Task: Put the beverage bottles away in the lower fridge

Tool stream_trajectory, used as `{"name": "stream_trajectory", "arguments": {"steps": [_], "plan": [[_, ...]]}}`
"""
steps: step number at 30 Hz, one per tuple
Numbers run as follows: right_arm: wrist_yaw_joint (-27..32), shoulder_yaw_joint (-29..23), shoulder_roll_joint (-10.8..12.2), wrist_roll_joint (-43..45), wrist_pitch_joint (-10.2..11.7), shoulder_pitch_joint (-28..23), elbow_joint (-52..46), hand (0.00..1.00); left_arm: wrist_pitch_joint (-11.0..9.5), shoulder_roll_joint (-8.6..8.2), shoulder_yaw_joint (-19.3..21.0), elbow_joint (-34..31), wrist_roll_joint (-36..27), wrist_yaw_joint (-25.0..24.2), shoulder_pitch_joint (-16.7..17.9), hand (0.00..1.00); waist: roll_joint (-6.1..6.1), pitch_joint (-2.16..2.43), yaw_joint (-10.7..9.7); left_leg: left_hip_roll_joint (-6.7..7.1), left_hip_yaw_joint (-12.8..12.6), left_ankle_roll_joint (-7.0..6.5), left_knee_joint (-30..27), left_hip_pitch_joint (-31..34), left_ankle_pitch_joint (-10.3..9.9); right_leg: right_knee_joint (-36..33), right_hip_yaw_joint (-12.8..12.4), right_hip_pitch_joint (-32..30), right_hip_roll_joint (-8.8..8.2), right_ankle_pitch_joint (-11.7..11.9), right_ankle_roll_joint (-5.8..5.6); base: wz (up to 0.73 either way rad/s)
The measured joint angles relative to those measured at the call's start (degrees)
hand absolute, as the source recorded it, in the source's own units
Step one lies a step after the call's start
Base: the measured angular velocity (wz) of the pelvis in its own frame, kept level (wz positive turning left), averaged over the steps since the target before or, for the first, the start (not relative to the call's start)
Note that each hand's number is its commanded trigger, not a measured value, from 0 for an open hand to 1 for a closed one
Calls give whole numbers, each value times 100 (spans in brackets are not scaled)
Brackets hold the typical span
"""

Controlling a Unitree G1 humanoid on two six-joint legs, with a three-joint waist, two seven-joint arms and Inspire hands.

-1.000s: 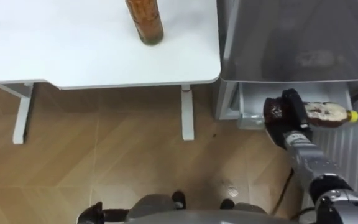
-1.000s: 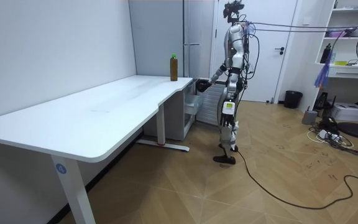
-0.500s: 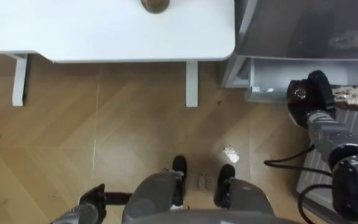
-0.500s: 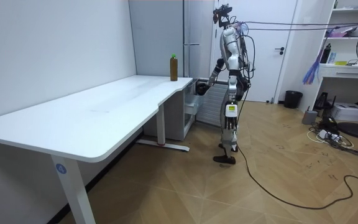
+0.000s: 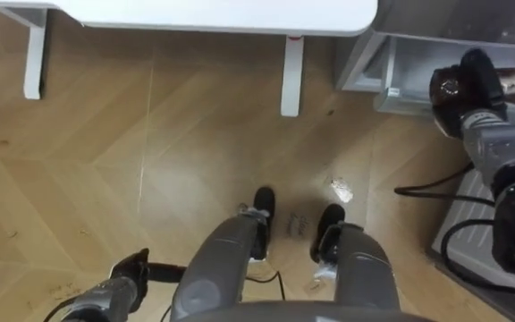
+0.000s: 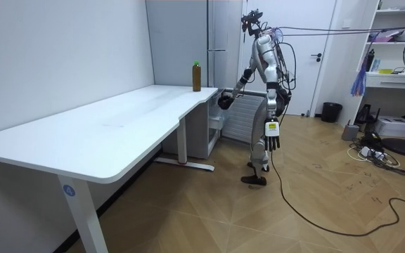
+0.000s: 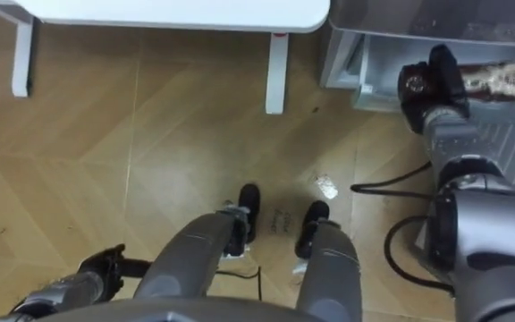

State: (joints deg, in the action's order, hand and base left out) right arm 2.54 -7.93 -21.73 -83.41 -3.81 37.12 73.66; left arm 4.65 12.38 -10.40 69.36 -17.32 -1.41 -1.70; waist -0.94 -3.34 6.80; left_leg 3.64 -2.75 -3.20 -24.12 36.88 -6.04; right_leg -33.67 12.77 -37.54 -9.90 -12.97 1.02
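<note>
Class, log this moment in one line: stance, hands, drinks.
stance: at fridge | right hand: fingers curled round bottle, at lower drawer | left hand: open, hanging low | second bottle: on table

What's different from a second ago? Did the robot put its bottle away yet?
Not yet. The robot's right hand still grips the brown drink bottle beside the open grey fridge drawer. Its head has tipped down, so the whole eye view slid. Its left hand swung out from its hip. The green-capped brown bottle stayed on the white table.
</note>
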Motion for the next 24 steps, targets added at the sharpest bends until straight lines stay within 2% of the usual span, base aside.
{"name": "stream_trajectory", "arguments": {"steps": [10, 12, 13, 14, 15, 16, 17, 24], "plan": [[151, 213, -287, 242, 6, 357, -81, 100, 30, 11, 2, -43, 20, 132, -3, 0, 4, 6, 143, 27, -23, 10, -230, 185, -14, -306, 20, -210, -104, -111, 52, 2], [183, 217, -286, 404, 4, 357, -85, 83, 41, 12, 8, -49, 65, 138, -2, 0, 4, 8, 159, 23, -29, 15, -398, 241, -77, -443, 8, -244, -114, -169, 60, 5], [213, 219, -286, 469, 3, 356, -132, 67, 42, 14, 6, -64, 64, 142, -3, 0, 4, 8, 165, 24, -32, 19, -528, 289, -127, -556, 1, -274, -129, -225, 68, 9], [277, 218, -287, 483, 4, 356, -144, 65, 41, 13, -9, -81, 62, 142, -2, 0, 3, 8, 158, 30, -24, 23, -641, 328, -163, -669, 9, -300, -158, -276, 76, 9], [296, 223, -287, 481, 3, 356, -144, 56, 41, 15, -22, -83, 62, 144, -2, 0, 3, 9, 159, 28, -23, 28, -698, 345, -181, -717, 10, -309, -162, -295, 82, 6], [369, 227, -285, 485, 3, 356, -146, 9, 40, 16, -52, -82, 57, 179, -2, 0, -6, 14, 169, 8, -26, 39, -783, 371, -210, -763, 13, -312, -148, -312, 94, 0], [425, 227, -286, 487, 3, 356, -147, 0, 40, 15, -56, -83, 56, 191, -2, 0, -6, 14, 174, 6, -26, 42, -809, 375, -213, -786, 16, -312, -148, -318, 98, 4], [651, 215, -286, 393, 10, 338, -146, 0, 69, 14, -54, -62, 57, 195, 20, 0, -33, 32, 278, -96, -20, 73, -971, 461, -255, -847, 62, -313, -75, -308, 154, 0]]}}
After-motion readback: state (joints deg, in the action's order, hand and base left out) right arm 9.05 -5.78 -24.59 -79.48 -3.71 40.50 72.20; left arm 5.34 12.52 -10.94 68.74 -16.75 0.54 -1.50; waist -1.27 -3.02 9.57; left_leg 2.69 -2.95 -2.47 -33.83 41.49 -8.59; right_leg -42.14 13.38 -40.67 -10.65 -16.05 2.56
